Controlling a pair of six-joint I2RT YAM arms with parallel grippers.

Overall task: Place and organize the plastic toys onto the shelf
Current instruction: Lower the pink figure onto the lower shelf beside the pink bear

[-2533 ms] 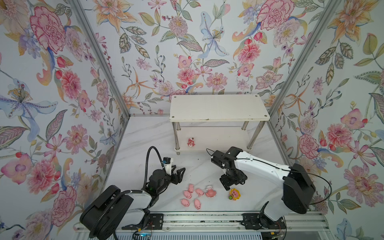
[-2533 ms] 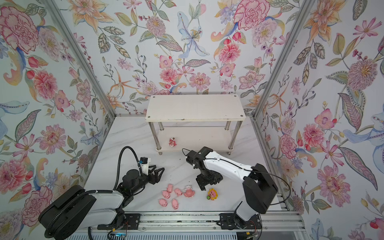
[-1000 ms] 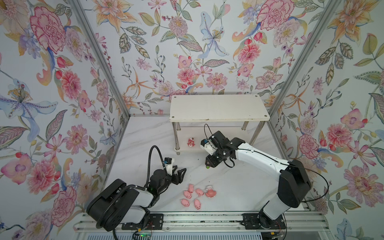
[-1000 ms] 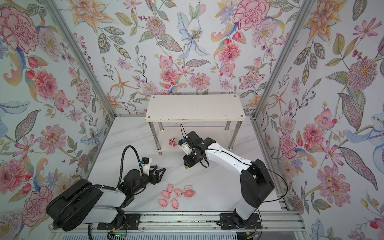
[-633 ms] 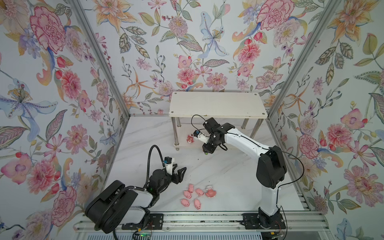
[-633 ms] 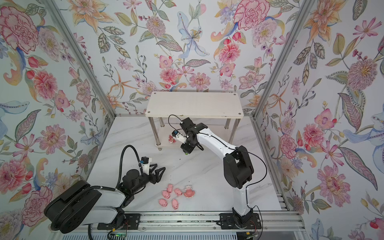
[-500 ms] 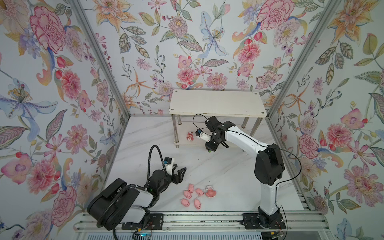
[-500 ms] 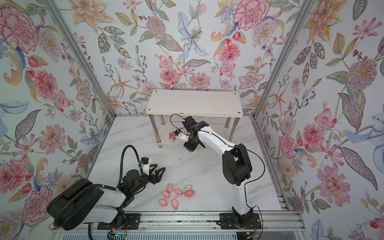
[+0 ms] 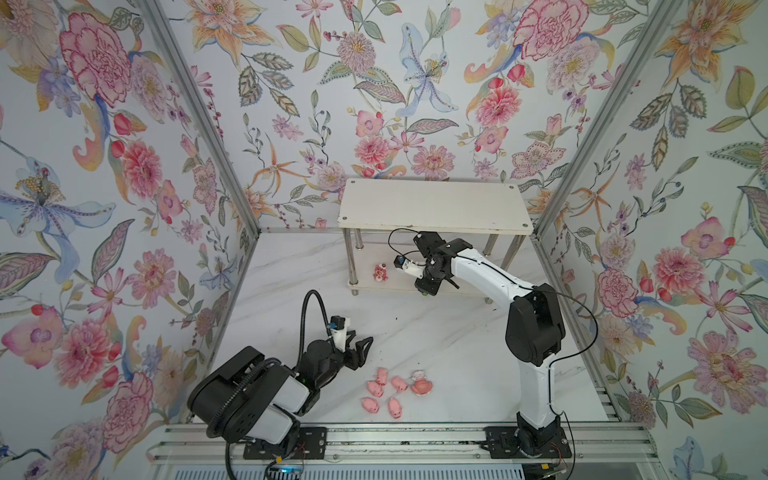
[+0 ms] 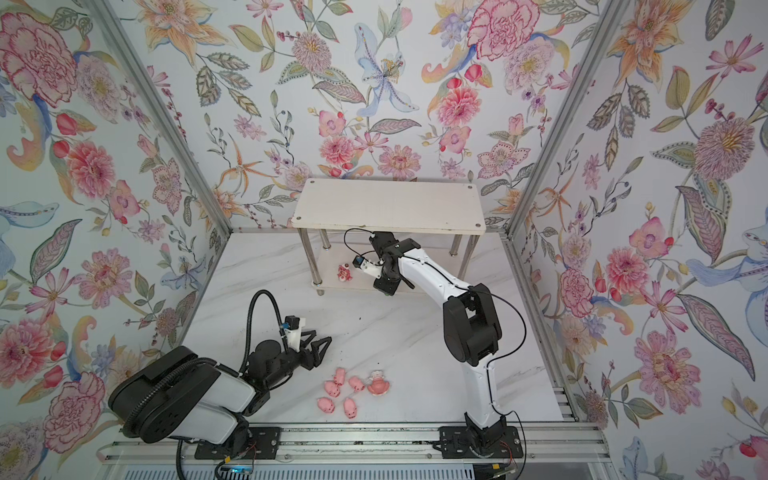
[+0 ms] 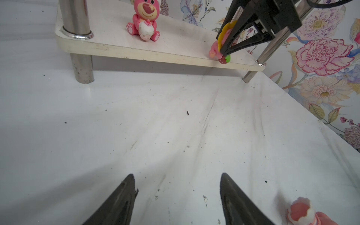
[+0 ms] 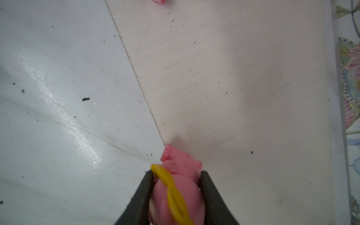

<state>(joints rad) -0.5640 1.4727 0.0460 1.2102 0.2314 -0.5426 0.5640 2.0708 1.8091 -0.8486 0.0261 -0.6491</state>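
Right wrist: yellow-petalled toy (image 12: 178, 191) pinched inside right hand (image 12: 176, 173).

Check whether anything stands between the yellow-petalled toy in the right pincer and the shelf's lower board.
Nothing visible does. The right pincer holds the yellow-petalled toy at the front edge of the lower board, with bare board beyond it. The pink bear sits on that board too, but off to one side, clear of the toy.

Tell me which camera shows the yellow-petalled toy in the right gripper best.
The right wrist view: the yellow-petalled toy sits close up, clamped in the right gripper. The left wrist view shows it small, partly behind a finger, at the shelf edge. Both top views barely show it.
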